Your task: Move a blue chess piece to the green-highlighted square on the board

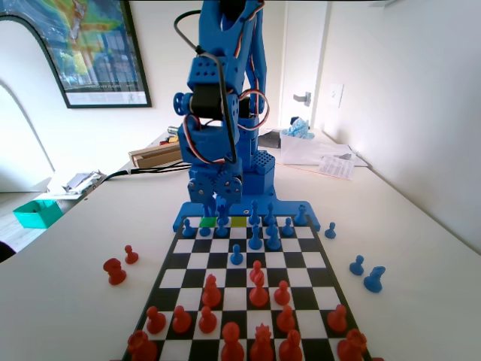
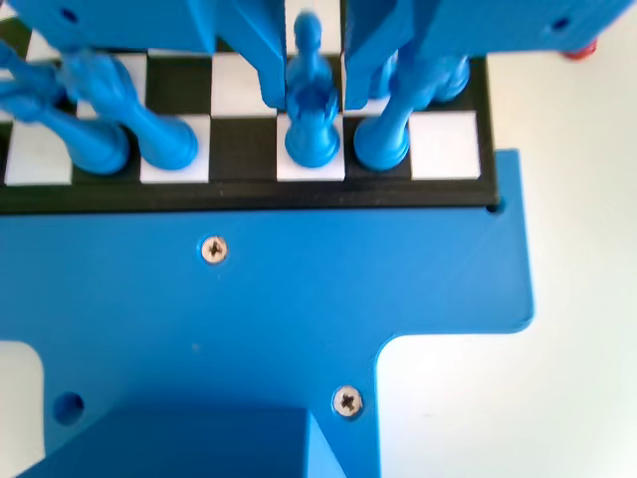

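Blue plastic, upright, the chess piece stands on a back-row square of the board, right between the jaws of the gripper. They are apart, one either side, no contact I can make out. From the fixed view, the green square lies just beside it.

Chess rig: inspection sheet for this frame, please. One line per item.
Surface: white table; chessboard at the blue arm's base.
Job's things: two highlighted squares in the far row; blue piece standing between the jaws.
Clutter: captured red pieces left of the board, blue pieces right of it, fixed view; papers.
Grippers: gripper low, jaws either side of the piece; contact unclear.
Cables: black cable behind the arm.
Surroundings: framed poster, door handle.
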Controlling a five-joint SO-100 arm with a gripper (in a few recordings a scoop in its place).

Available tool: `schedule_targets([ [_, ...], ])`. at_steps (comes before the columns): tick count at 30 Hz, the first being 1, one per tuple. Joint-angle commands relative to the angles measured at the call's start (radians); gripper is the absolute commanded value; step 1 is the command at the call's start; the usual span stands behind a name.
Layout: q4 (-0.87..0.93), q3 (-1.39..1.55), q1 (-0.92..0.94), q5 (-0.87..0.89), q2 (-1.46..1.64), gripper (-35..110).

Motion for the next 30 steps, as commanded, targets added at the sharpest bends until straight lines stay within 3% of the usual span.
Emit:
schedule_targets([
  [1,0.072,-0.074,0.011,-0.014,0.012,12],
  [30,0.491,-0.535,-0.074,0.129,0.141,1],
])
